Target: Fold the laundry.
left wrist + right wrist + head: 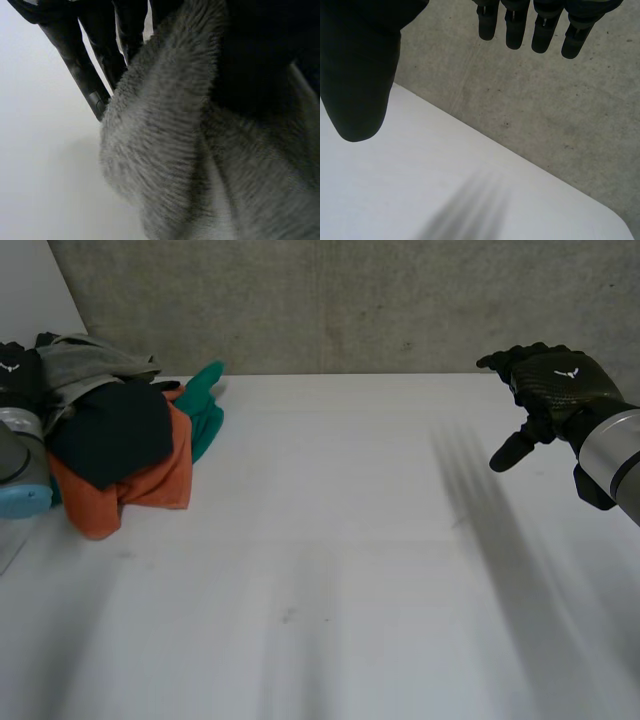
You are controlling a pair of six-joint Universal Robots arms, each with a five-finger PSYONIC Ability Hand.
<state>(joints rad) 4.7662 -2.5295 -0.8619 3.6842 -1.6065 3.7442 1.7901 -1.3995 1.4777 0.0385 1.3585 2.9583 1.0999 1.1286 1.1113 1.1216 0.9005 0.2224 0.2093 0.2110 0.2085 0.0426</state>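
Head view showed a heap of laundry at the far left of the white table [320, 570]. It was made up of a grey cloth [90, 360] on top at the back, a dark cloth [110, 430] draped over the middle, an orange cloth [150, 480] under it on the near side, and a green cloth [205, 405] sticking out to the right. None of it was folded.

The left hand [12, 368] sat at the far left edge of the heap, just beside the grey cloth, with its arm [18, 455] coming in along the table's left edge. From the left wrist, its fingers [75, 60] were straight and lay against the fuzzy grey cloth, with the thumb close by on the other side.

The right hand [555, 380] hung above the far right of the table, well apart from the heap. From the right wrist, its fingers [515, 30] and thumb [355, 75] were spread loosely and had hold of nothing, with the table's far edge and a concrete wall [545, 110] beyond them.
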